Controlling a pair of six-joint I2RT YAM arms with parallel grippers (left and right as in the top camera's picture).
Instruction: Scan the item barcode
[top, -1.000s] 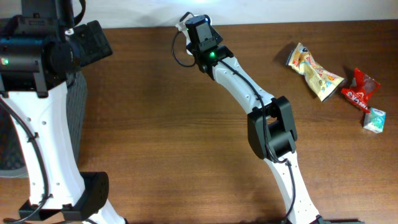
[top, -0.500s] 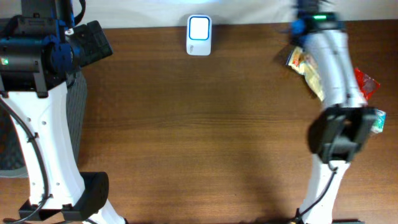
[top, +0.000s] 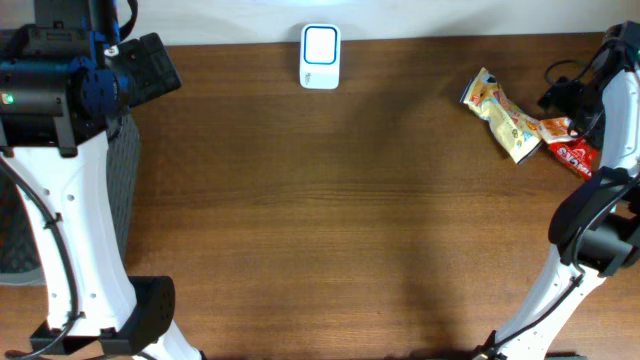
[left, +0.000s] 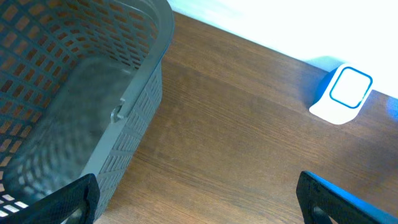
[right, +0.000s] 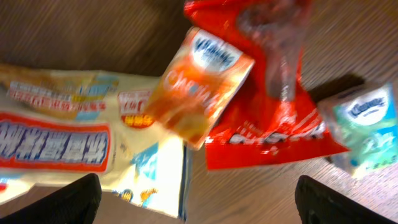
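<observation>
Wide open and empty at the right gripper, over a blurred orange packet seemingly resting on yellow bag and red wrapper, well apart from the scanner. Same at the left gripper: spread, empty.

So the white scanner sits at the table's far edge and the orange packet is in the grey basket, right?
Not quite. The orange packet is not in the grey basket; it is at the table's right end, with the yellow packet and red packet, as the right wrist view shows. The white scanner does sit at the far edge.
</observation>
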